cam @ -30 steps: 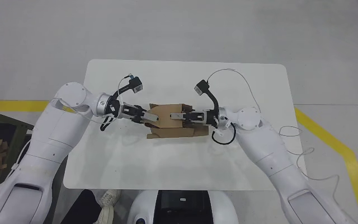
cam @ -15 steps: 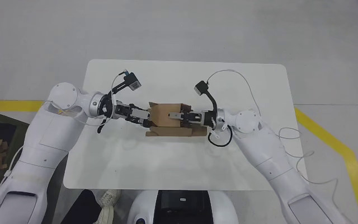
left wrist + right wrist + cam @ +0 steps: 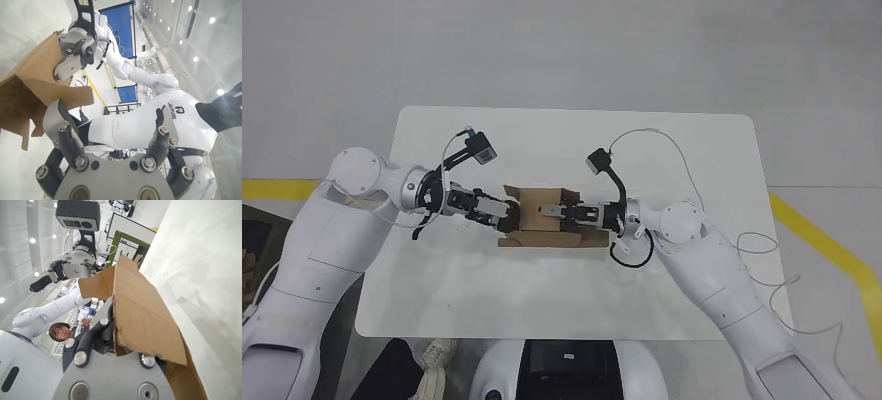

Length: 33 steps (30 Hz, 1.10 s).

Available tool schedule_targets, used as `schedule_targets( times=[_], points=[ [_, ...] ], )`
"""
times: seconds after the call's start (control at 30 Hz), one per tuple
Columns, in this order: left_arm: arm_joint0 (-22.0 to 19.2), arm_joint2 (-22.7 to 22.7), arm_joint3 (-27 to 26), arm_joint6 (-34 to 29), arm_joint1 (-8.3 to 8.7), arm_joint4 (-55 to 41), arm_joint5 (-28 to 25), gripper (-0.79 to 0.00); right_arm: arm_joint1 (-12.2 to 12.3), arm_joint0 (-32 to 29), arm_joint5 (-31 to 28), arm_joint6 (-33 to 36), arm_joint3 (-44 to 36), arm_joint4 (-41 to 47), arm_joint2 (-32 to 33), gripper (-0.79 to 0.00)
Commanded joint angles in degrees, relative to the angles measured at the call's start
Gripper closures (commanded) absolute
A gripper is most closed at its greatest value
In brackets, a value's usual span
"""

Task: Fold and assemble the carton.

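The carton is held above the table, at the centre of the top view. The left gripper is spread at its left end, one finger touching a flap. The right gripper, coming from the right, pinches a carton wall.

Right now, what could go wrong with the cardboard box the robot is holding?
1. The right jaws pinch just one wall of the box, and the edge there looks ragged, so it might tear further.
2. The left jaws stand wide open beside a loose flap; a push could crease it wrongly or knock the box from the other grip.
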Motion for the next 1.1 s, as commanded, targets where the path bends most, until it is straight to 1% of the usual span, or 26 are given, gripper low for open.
schedule_targets(
  times=[0.0, 0.4, 0.8, 1.07],
  points=[
    [-0.31, 0.48, 0.18, 0.0, -0.22, 0.32, -0.1, -0.785, -0.05, 0.02, 0.14, 0.27, 0.04, 0.27, -0.07, 0.0],
    [-0.6, 1.35, -0.67, 1.19, -0.92, 2.8, -0.55, -0.785, -0.46, 0.08, -0.14, 0.6, 0.46, 0.82, -0.72, 0.0],
    [1.24, -3.75, 2.05, 1.44, -0.21, -0.8, -0.98, -0.785, -0.16, -0.94, -0.93, 1.09, 0.6, 2.78, 1.16, 0.0],
    [1.37, -4.6, 3.65, 1.76, -0.24, -0.36, -0.48, -0.785, -0.02, -2.05, -0.5, 3.82, -1.06, 4.41, 1.21, 0.0]
  ],
)
